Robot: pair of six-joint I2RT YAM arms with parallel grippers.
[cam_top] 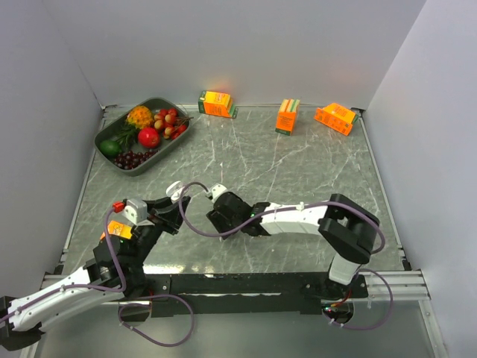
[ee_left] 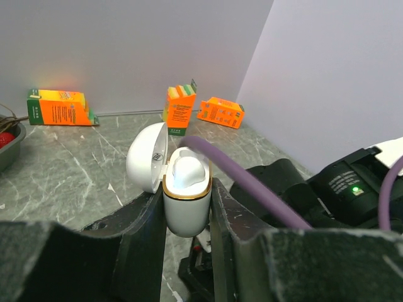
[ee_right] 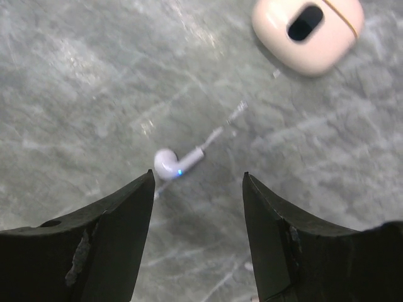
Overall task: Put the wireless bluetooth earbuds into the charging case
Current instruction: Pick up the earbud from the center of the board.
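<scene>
On the grey marbled table [cam_top: 298,171], the right gripper [ee_right: 198,182] hovers with its fingers spread wide and nothing between them, above a stemmed earbud [ee_right: 178,165] that lies flat on the stone. The earbud sits toward the left finger rather than midway, its stem angled up and away. Just beside it, the left gripper [ee_left: 187,220] is pressed onto the case [ee_left: 186,192], holding it upright with the lid [ee_left: 147,157] swung back. A white dome in the case mouth looks like a bud already seated, though the wrist view cannot confirm it. The step in hand appears to be the pickup. Doing it well likely means centring the fingers over the earbud first, lowering until the tips nearly touch the stone, then closing gently across the head so the stem stays free to drop into its slot, since so small and smooth a piece could squirt sideways
</scene>
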